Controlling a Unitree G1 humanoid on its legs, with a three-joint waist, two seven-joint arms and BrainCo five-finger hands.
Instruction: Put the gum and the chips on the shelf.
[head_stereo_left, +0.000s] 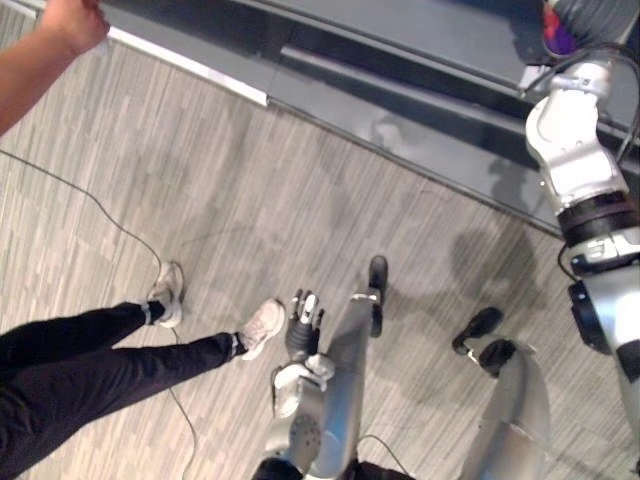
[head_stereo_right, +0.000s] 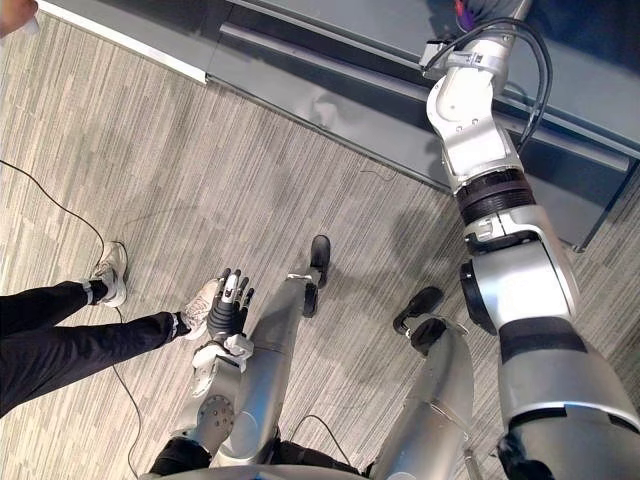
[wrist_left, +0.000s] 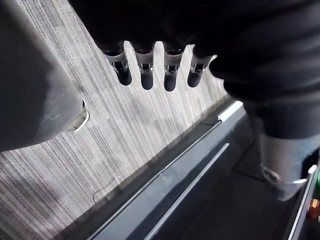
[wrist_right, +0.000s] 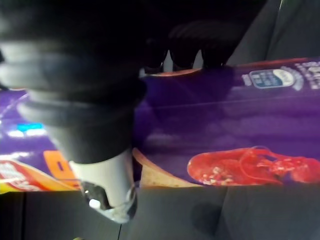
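- Chips (wrist_right: 225, 125): purple can, up at the dark grey shelf (head_stereo_left: 420, 40); whether it rests on a board cannot be told.
- Right hand (wrist_right: 107, 187): arm stretched up to the shelf, thumb laid across the near face of the can, fingers (wrist_right: 172, 55) hooked over its far edge, grasping it.
- Left hand (head_stereo_left: 303, 322): hangs over the striped floor (head_stereo_left: 250, 200), well apart from the shelf, fingers straight and loose, holding nothing.
- Person: black-trousered legs (head_stereo_left: 80, 360) and pale shoes (head_stereo_left: 262, 325) on the floor, further from the shelf than the left hand and just beside it.
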